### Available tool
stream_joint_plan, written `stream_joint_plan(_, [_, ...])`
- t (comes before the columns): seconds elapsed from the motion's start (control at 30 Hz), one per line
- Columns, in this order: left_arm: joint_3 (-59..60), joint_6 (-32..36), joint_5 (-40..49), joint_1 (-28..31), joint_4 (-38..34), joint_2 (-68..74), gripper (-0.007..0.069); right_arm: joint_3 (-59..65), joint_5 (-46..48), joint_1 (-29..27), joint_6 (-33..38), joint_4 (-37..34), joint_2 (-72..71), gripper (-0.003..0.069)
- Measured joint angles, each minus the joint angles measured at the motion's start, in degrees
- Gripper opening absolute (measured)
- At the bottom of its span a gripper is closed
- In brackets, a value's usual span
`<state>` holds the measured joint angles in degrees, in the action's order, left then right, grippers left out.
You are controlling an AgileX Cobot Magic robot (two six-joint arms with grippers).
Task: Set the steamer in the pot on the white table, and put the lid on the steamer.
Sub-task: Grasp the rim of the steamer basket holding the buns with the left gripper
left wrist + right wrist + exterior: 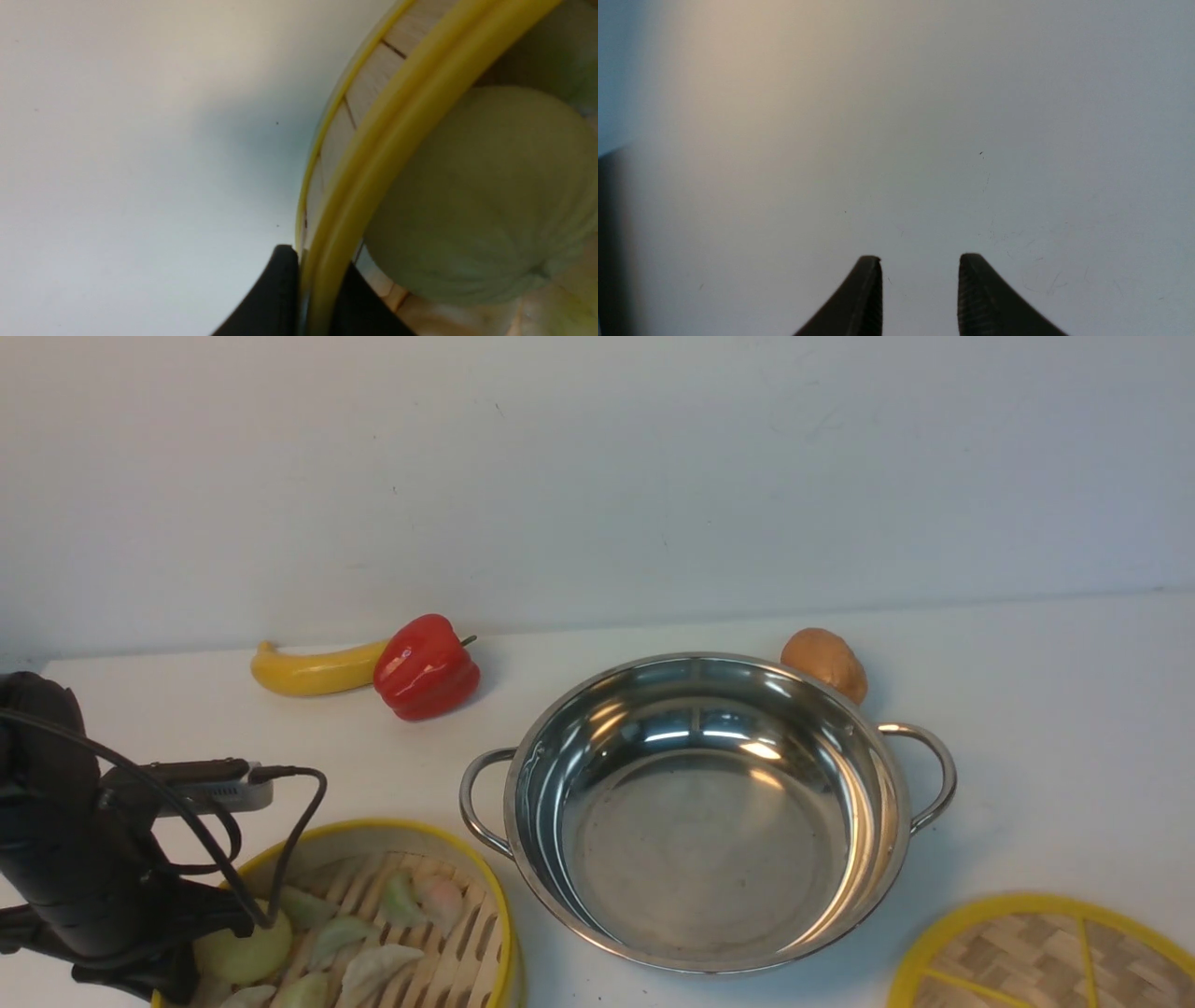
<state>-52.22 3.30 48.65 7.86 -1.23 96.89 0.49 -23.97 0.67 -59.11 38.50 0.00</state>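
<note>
The steamer [439, 933], a yellow-rimmed bamboo basket with dumplings and a pale bun [476, 196], sits on the white table [1055, 709] at the front left. My left arm reaches down to its left edge. In the left wrist view my left gripper [316, 257] is shut on the steamer's yellow rim [387, 135], with one black finger outside the wall and one inside. The shiny pot [709, 821] stands empty in the middle. The woven lid [1046, 957] lies flat at the front right. My right gripper [920, 255] is part open, raised and facing the bare wall, holding nothing.
A yellow banana [308, 670] and a red bell pepper [427, 667] lie behind the steamer, to the pot's left. A brown potato [824, 663] sits just behind the pot's right side. A pale wall bounds the far table edge.
</note>
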Motion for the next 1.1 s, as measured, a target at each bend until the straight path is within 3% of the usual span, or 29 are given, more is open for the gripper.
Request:
stream_joint_plan(0.13, [0.0,-0.95,0.88,0.91,2.56,0.0,0.0038,0.0,0.0,0.0,-0.59,0.0,0.0,0.0244])
stream_joint_plan(0.3, [0.0,-0.53,2.3,6.13,3.13,0.0,0.0038,0.0,0.0,0.0,-1.28,0.0,0.0,0.0244])
stream_joint_plan(0.63, [0.0,9.14,3.61,18.05,-7.16,-0.03,0.0041,0.0,3.57,0.0,-4.03,0.0,0.0,0.0244])
stream_joint_plan(0.87, [-1.77,10.35,4.9,18.82,-7.99,-3.15,0.0041,0.0,4.36,0.0,-4.27,0.0,0.0,0.0244])
stream_joint_plan(1.1, [-10.59,10.4,13.24,18.86,-8.2,-4.88,0.0041,0.0,4.67,0.0,-4.28,0.0,1.15,0.0244])
